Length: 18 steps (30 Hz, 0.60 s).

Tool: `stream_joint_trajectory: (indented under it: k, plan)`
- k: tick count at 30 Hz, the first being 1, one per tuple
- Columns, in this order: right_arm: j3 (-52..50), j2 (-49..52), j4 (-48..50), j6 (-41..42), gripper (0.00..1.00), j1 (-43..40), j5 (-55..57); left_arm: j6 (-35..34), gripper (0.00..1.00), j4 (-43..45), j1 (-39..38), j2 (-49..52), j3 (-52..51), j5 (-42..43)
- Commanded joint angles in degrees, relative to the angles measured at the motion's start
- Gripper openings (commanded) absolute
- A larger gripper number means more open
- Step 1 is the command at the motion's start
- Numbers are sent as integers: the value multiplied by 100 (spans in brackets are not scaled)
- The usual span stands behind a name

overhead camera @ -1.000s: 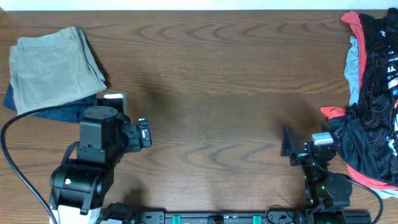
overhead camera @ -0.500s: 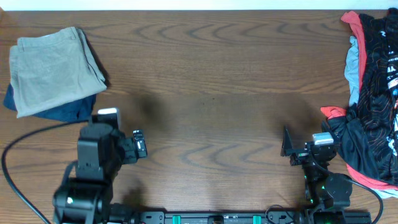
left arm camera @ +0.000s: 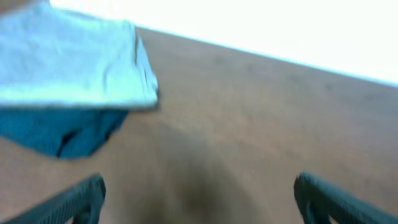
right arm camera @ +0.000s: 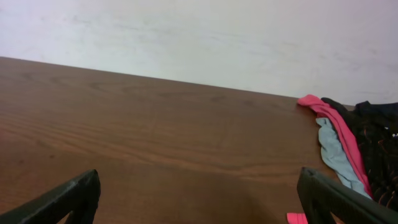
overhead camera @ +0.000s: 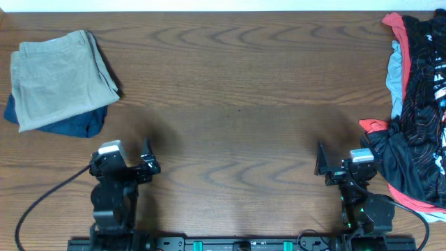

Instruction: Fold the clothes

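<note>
shorts [overhead camera: 61, 75]: folded, on the denim garment [overhead camera: 73, 125], far-left of table [overhead camera: 237, 90], near left gripper [overhead camera: 148, 159] | left gripper: fingers spread, empty | right gripper [overhead camera: 321, 162]: fingers spread, empty | unfolded pile [overhead camera: 418, 118]: near, to its right

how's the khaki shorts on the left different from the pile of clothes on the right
The khaki shorts are folded flat into a neat block; the heap of clothes is crumpled and unfolded. The shorts are one plain colour; the heap mixes red, black and pale blue. The shorts sit on a dark blue denim garment; the heap runs off the picture's right edge. Both rest on the wooden table.
</note>
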Motion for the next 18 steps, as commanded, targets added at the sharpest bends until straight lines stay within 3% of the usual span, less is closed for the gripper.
stream_joint_trajectory:
  k: [1, 4, 8, 18]
  plan:
    - [-13, -37, -22, 87, 99, 68, 35, 299, 98, 929, 107, -382, -573, -66]
    - [-13, -37, -22, 87, 99, 68, 35, 702, 98, 2144, 109, -608, -1108, -57]
    - [-13, -37, -22, 87, 99, 68, 33, 1231, 98, 2225, 109, -809, -1086, 0]
    - [-13, -37, -22, 87, 99, 68, 35, 420, 98, 476, 109, -1110, -1086, 33]
